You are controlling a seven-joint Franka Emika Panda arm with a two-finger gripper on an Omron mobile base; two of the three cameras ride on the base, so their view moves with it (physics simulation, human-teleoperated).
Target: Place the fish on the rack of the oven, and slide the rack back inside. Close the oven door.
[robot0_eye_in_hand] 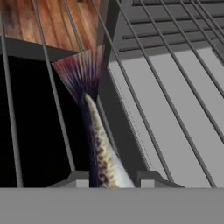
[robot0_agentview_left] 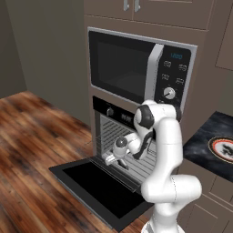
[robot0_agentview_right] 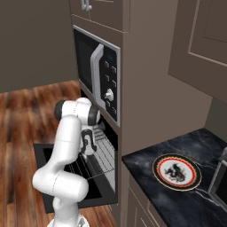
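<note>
A rendered kitchen is shown, with a white robot arm reaching into an open built-in oven (robot0_agentview_left: 119, 136); the oven door (robot0_agentview_left: 98, 187) is dropped flat over the wooden floor, its dark glass facing up.

In the hand view, the gripper (robot0_eye_in_hand: 108, 180) is seen at 6 o'clock, its 2 dark finger tips (robot0_eye_in_hand: 75, 178) closed narrowly on the fish (robot0_eye_in_hand: 97, 140); the fish's speckled body is pinched between them, and its fanned purple-grey tail is spread toward 11 o'clock.

The fish is held just above the rack (robot0_eye_in_hand: 175, 100), whose thin wire bars are seen running beneath it from 6 o'clock toward 12 o'clock; whether fish and bars touch cannot be told. The rack is drawn partly out over the open door.

In the left base view, the gripper (robot0_agentview_left: 110, 159) is placed low at the oven mouth, at about 8 o'clock from the arm's elbow; a microwave (robot0_agentview_left: 139, 68) is mounted above the oven, at 12 o'clock.

In the right base view, a patterned plate (robot0_agentview_right: 176, 172) is seen on a dark counter (robot0_agentview_right: 146, 195) at 4 o'clock.
</note>
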